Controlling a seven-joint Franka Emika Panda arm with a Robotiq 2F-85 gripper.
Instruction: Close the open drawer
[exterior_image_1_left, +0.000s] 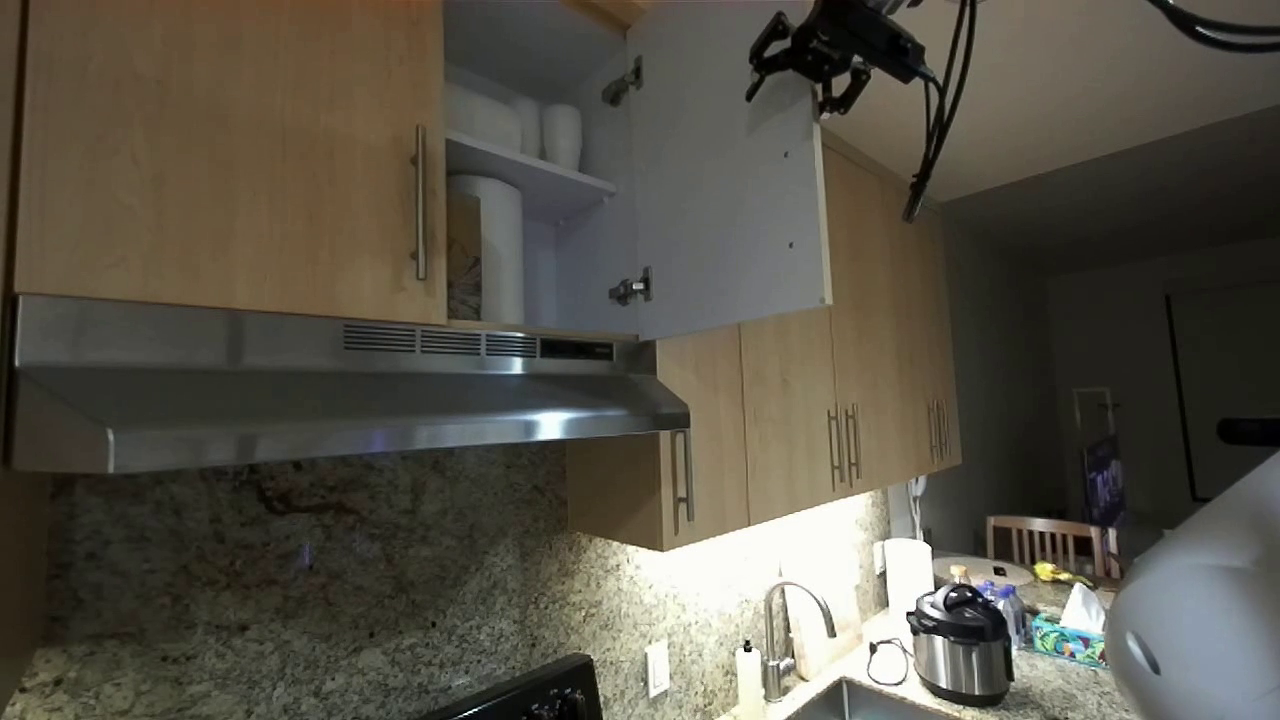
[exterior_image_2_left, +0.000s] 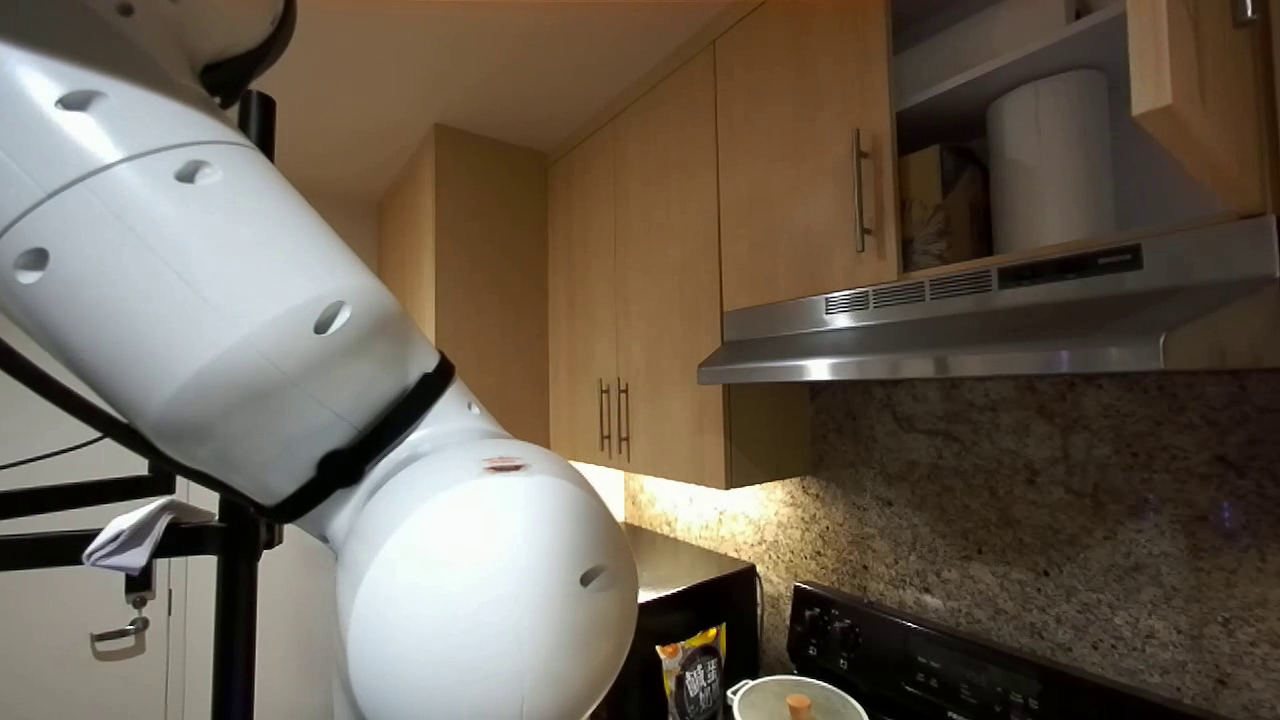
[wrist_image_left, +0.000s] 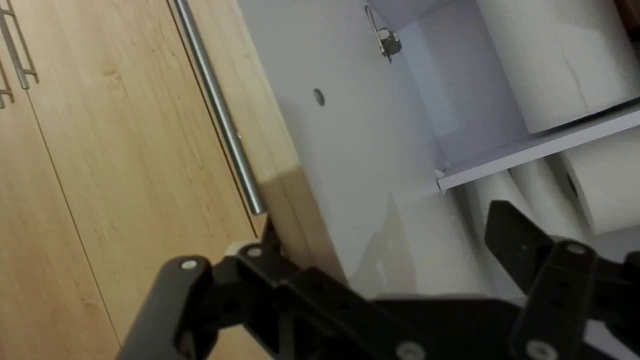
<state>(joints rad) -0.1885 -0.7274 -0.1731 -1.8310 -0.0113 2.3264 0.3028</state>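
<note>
Cabinet door (exterior_image_1_left: 725, 200) was the thing to be closed, and was swung well out. That was probably best handled as a slow push, outside finger laid on the wood face, an arc around the hinges (exterior_image_1_left: 632, 290) followed instead of a straight shove. Squeezing probably wasn't needed. Jaws of the gripper (exterior_image_1_left: 788, 102) were spread wide, nothing clamped. The door's free edge was straddled: one finger outside, near the handle (wrist_image_left: 220, 110), the other on the inner side. Contact couldn't be told.

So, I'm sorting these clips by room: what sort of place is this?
Most likely a home kitchen: there's a steel range hood, a curved faucet and what looks like a multicooker.
</note>
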